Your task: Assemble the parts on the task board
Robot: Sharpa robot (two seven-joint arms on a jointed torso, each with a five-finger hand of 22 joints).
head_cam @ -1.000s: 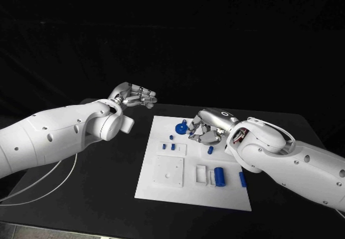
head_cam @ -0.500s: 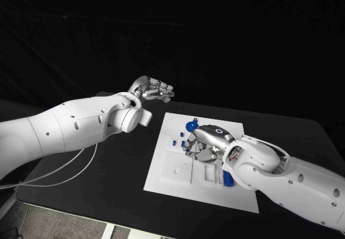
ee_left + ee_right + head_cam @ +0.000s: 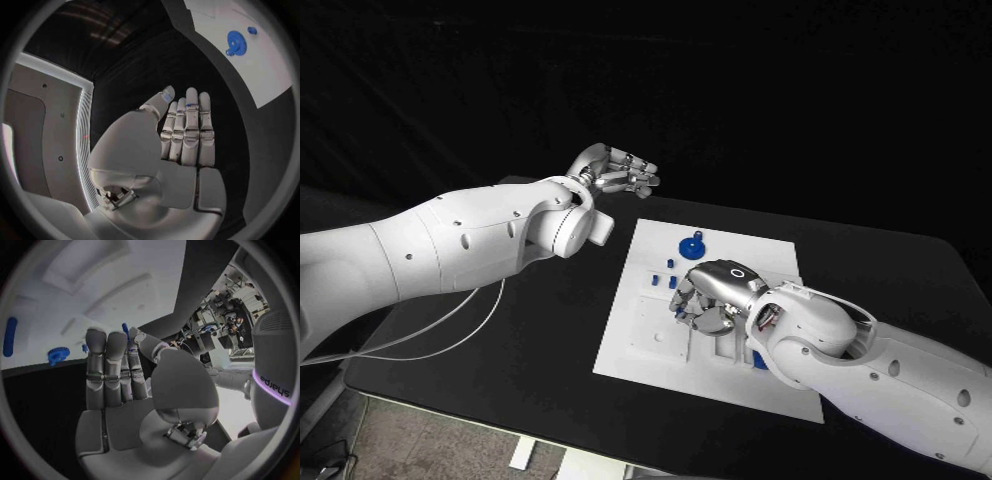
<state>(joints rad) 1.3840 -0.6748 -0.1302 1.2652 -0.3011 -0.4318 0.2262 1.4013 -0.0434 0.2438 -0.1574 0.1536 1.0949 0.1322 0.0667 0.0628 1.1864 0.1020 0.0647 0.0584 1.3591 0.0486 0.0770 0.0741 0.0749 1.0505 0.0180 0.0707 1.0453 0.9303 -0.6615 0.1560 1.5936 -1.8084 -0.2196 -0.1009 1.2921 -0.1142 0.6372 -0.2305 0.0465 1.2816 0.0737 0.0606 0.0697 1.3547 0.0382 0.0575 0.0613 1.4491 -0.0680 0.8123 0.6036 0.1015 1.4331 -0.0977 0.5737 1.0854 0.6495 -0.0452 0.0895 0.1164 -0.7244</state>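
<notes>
**Right hand low over the board, left hand held off the far corner**

The right hand (image 3: 708, 295) sits just below the middle of the head view, low over the task board (image 3: 640, 352), knuckles up and fingers curled down toward the middle of the white plate. Whether anything is pinched under them cannot be told from the head view; its own wrist view has the fingers (image 3: 105, 371) straight and side by side, thumb alongside, with a blue peg visible between the thumb tip and a fingertip. Just below the hand, a blue cylinder part (image 3: 759, 361) peeks out from under the white forearm at the near right of the board. Left of the hand, small blue pegs (image 3: 652, 280) stand on the plate, and a square raised plate (image 3: 655, 338) lies toward the board's near left. Farther up the frame, a blue gear (image 3: 692, 246) rests near the board's far edge, apart from the hand. The board lies on the black counter (image 3: 516, 340). At the upper middle, past the board's far left corner, the left hand (image 3: 620, 172) hangs in the air above the counter, fingers loosely curled in the head view; in its wrist view they stand straight and together, palm empty, touching nothing.
</notes>
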